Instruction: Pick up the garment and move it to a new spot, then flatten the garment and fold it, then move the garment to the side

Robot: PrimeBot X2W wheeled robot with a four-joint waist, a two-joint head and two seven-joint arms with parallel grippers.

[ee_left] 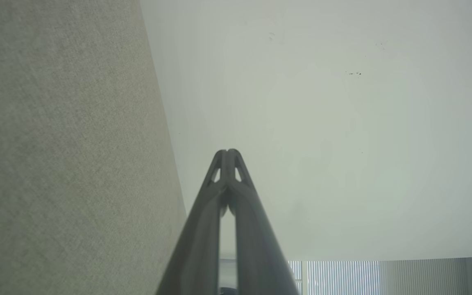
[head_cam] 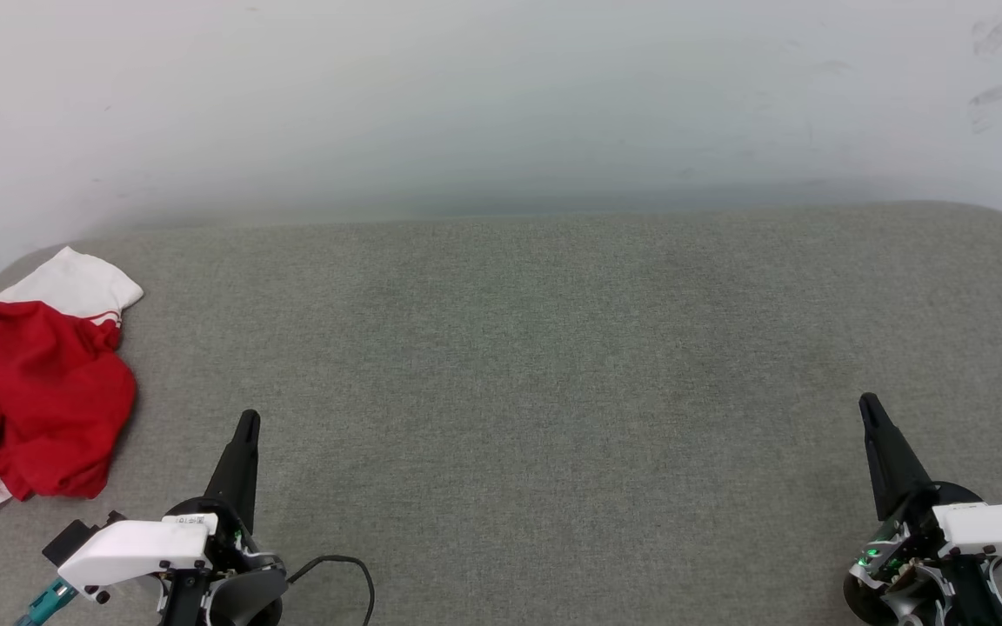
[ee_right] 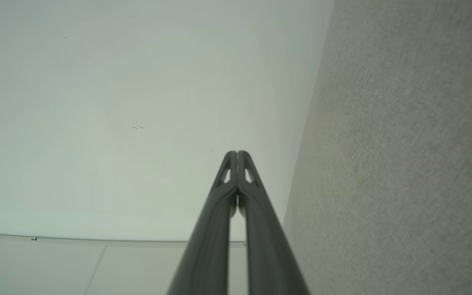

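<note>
Setting: a bare indoor test room of the laboratory or office type.

Evidence:
- A table (head_cam: 553,348) covered in plain grey fabric, with rounded corners, extends ahead of and between the left fingers (head_cam: 238,461) and the right fingers (head_cam: 888,452).
- A plain white wall (head_cam: 501,104) rises directly behind the table, beyond both sets of fingers. It carries dark scuff marks (head_cam: 1001,35) far ahead of the right fingers.
- In the left wrist view, pale vertical blinds (ee_left: 342,278) appear beside the base of the left fingers.

The left gripper (head_cam: 248,420) sits low, fingers pressed together and pointing forward, holding nothing. Well apart from it, the right gripper (head_cam: 867,404) mirrors that pose, fingertips (ee_right: 236,155) touching, empty too.
</note>
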